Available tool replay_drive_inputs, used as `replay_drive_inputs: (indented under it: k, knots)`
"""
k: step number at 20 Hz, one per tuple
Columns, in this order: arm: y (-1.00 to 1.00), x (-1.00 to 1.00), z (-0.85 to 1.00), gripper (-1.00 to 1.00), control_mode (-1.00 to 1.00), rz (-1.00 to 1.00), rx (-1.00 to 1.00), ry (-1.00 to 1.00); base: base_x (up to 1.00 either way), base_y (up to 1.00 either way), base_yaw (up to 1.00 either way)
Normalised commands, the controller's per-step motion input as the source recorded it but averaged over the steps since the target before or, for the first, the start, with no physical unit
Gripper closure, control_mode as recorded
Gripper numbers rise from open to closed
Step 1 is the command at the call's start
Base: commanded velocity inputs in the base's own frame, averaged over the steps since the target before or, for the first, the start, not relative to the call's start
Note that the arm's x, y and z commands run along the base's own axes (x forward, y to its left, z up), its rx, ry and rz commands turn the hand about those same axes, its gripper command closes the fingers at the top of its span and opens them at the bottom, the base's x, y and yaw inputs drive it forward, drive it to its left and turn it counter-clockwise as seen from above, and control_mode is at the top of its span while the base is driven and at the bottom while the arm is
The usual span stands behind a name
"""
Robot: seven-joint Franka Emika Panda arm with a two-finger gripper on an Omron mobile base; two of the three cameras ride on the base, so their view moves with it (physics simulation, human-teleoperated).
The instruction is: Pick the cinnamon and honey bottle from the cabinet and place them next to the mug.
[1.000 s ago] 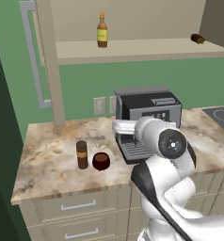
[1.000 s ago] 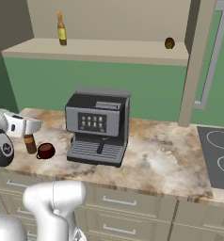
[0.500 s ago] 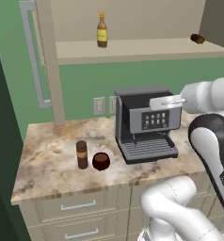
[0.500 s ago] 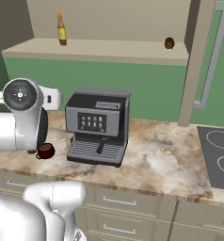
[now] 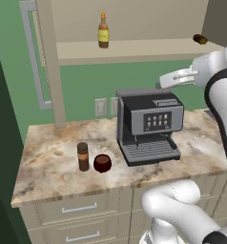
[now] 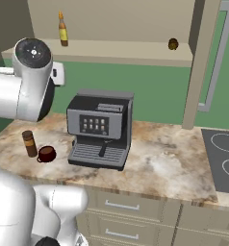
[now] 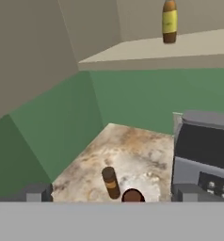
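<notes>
Left base view: cinnamon [image 5: 83,157] at lower left on the counter [image 5: 48,167], just beside the mug [image 5: 102,163]; honey bottle [image 5: 103,30] upright at top centre on the cabinet [image 5: 129,47] shelf; gripper [image 5: 164,81] now at right of centre, above the coffee machine [image 5: 149,126], having swung up from low over the counter a second ago. Right base view: arm now risen at upper left, blocking less of the counter than before; cinnamon [image 6: 29,143] and mug [image 6: 46,153] at lower left, honey bottle [image 6: 62,30] at top left, small dark object [image 6: 173,44] at the shelf's right. Hand view: fingertips [image 7: 37,192] spread wide at the bottom corners, nothing between; honey bottle [image 7: 169,20] at top right, cinnamon [image 7: 110,183] and mug [image 7: 132,195] at bottom centre. Likely meaning: cinnamon delivered, honey bottle next, approach just begun.
</notes>
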Motion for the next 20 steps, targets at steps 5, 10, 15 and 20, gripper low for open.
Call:
replay_drive_inputs:
  k: [5,10,15,20]
  knots:
    - [0.28,0.1,0.7,-1.0,-1.0,0.0,0.0,-0.01,0.0,0.0,0.0]
    - [0.06,0.57,0.39,-1.0,-1.0,0.0,0.0,0.01,0.0,0.0,0.0]
    - [0.0,0.61,-0.01,-1.0,-1.0,0.0,-0.03,0.0,0.0,0.0,0.0]
    - [0.01,0.64,0.0,-1.0,-1.0,0.0,-0.06,0.0,0.0,0.0,0.0]
